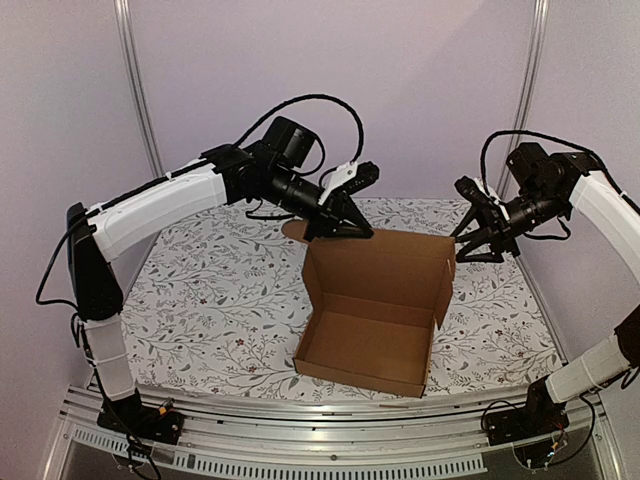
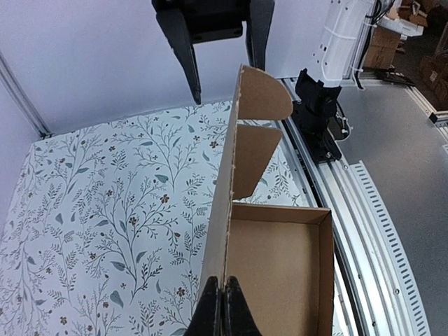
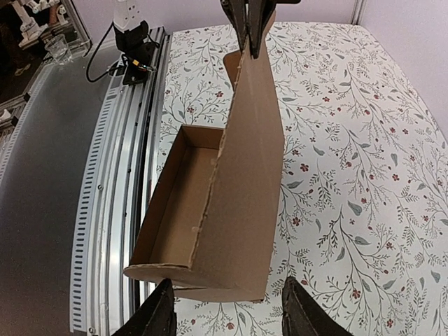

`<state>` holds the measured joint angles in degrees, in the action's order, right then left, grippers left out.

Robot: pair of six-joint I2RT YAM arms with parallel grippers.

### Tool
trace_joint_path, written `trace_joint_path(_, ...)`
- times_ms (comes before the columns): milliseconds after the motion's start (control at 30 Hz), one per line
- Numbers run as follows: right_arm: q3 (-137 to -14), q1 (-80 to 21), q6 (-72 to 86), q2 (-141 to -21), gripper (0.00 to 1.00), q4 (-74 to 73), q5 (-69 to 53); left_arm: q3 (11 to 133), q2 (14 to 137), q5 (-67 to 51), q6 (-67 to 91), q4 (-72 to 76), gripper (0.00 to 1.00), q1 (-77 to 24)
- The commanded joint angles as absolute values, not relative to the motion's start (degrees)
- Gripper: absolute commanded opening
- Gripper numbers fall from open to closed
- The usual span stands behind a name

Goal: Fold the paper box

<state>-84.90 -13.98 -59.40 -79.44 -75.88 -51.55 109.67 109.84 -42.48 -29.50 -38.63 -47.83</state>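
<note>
The paper box (image 1: 370, 340) of plain brown cardboard stands mid-table as a shallow tray with its lid (image 1: 380, 262) upright at the back. My left gripper (image 1: 345, 228) is shut on the lid's upper left corner; in the left wrist view its fingers (image 2: 224, 304) pinch the lid's edge (image 2: 227, 210). My right gripper (image 1: 462, 243) is at the lid's upper right corner. In the right wrist view it (image 3: 227, 294) stands open, with the lid's end (image 3: 248, 182) and its side flap between the fingers, which are not pressing on them.
A floral cloth (image 1: 210, 290) covers the table. An aluminium rail (image 1: 330, 420) with both arm bases runs along the near edge. Frame posts (image 1: 135, 80) and pale walls close in the back and sides.
</note>
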Motion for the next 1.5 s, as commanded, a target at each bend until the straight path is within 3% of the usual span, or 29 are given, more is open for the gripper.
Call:
trace_joint_path(0, -86.22, -14.55, -64.24, -78.25, 0.50, -79.29, -50.94, 110.61, 110.24, -47.31, -27.42, -38.73, 0.00, -47.29)
trace_joint_path(333, -85.59, -15.26, -55.01, -79.92, 0.54, -72.13, -57.63, 111.31, 111.58, -46.89, -26.02, -38.49, 0.00, -47.37)
trace_joint_path(700, -82.78, -16.15, -36.75, -82.24, 0.45, -58.28, -57.31, 110.73, 111.67, -46.61, -25.16, -36.75, 0.00, -47.64)
trace_joint_path(933, -81.55, -17.44, -36.09, -81.33, 0.19, -56.07, -56.52, 110.81, 112.16, -46.65, -24.42, -36.45, 0.00, -47.64)
trace_joint_path(1233, -79.98, -17.62, -33.44, -78.63, 0.00, -51.54, -55.44, 111.07, 112.85, -45.58, -22.97, -36.16, 0.00, -47.81)
trace_joint_path(1467, -78.98, -17.59, -35.63, -77.93, 0.00, -51.85, -52.40, 106.31, 107.86, -34.28, -19.42, -31.68, 0.38, -47.90)
